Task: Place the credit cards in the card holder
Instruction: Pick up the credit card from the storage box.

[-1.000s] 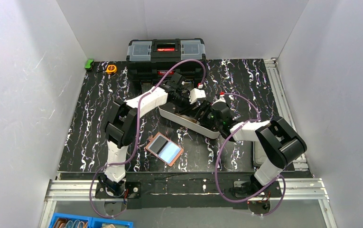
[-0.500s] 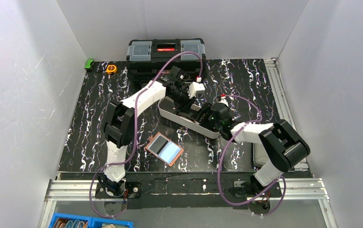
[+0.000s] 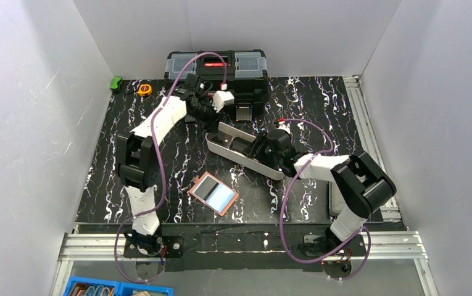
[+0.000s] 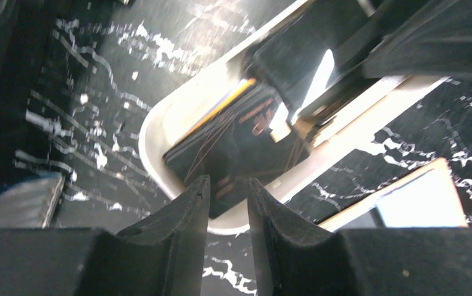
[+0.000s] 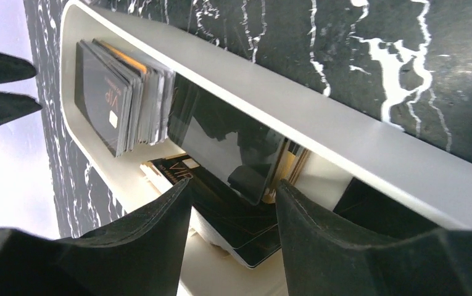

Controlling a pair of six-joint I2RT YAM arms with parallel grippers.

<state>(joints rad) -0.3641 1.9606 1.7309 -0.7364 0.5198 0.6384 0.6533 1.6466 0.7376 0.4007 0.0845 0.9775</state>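
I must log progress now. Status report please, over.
Left gripper barely open, empty, near tray end. Right gripper open, inside tray over cards. Wallet lies open, apart from tray. Nothing in the way.

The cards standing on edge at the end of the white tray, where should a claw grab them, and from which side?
Probably pinch the card stack across its outer faces, near the free top edges, coming from above. The cards stand on edge and the white tray hems them in sideways.
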